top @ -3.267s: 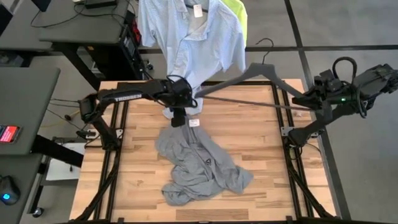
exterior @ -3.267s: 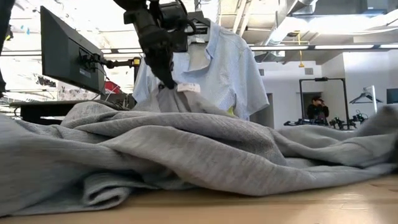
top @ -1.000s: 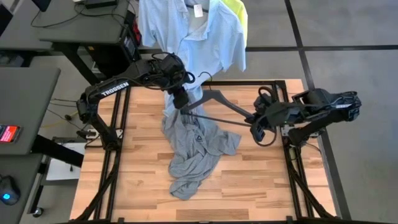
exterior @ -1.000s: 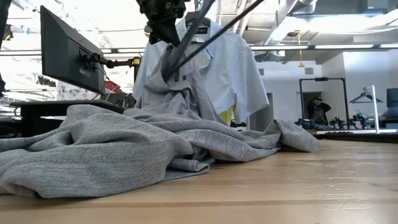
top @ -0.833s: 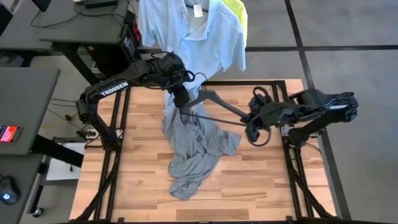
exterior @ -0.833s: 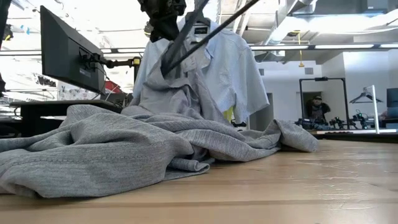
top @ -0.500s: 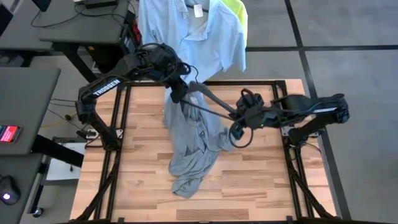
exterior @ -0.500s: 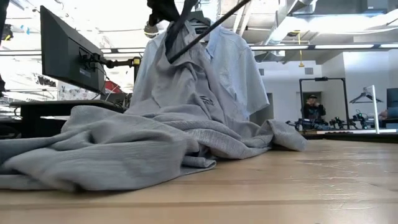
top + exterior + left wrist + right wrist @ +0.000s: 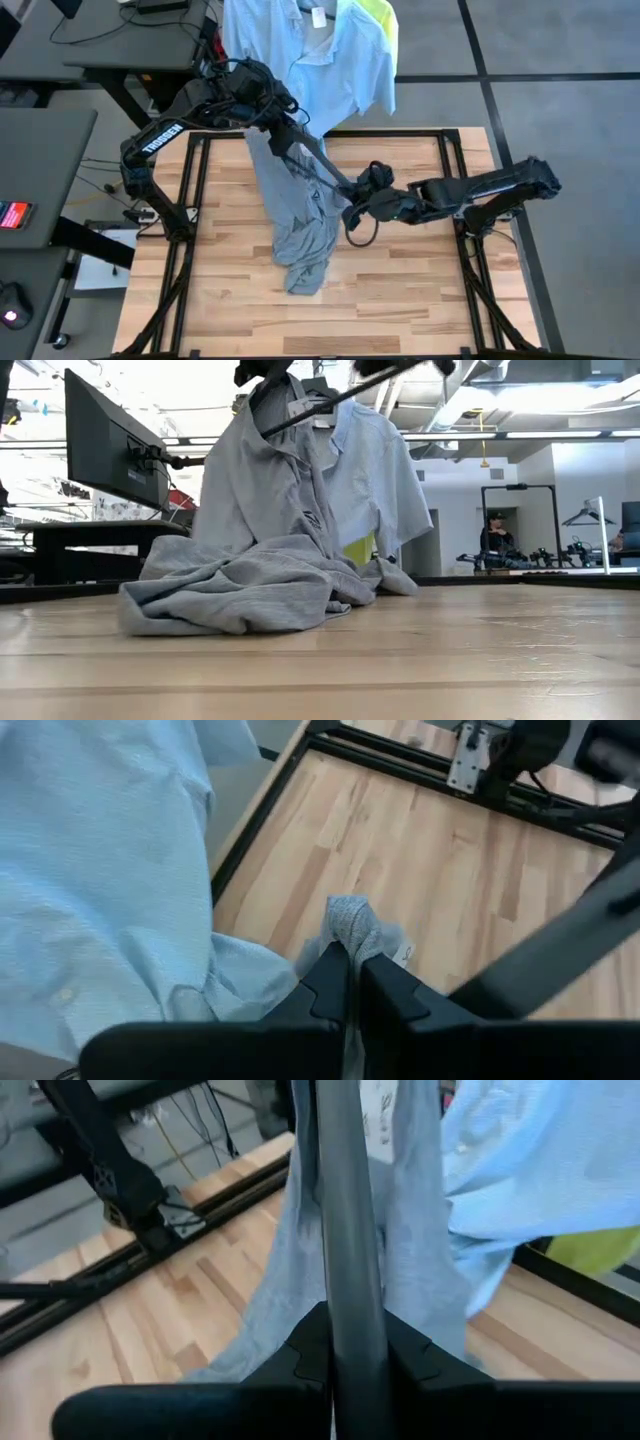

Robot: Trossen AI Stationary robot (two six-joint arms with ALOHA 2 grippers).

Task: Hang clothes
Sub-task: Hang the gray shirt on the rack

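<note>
Lifted higher than a moment ago, the grey T-shirt point(image 9: 295, 205) now hangs in a long column from its neck, and only its lower part is bunched on the wooden table point(image 9: 420, 300); the heap that lay spread wide has drawn in. My left gripper point(image 9: 352, 982) is clamped shut on a fold at the collar, holding it up near the table's far edge so the neck opening stays reachable. My right gripper point(image 9: 345, 1342) is closed on the dark hanger point(image 9: 318, 160), whose arm now reaches up into the shirt's neck. I judge that I am threading the hanger inside. Behind the table, the pale blue shirt point(image 9: 310, 55) already hangs, with the neon-yellow T-shirt point(image 9: 383, 18) just behind it.
</note>
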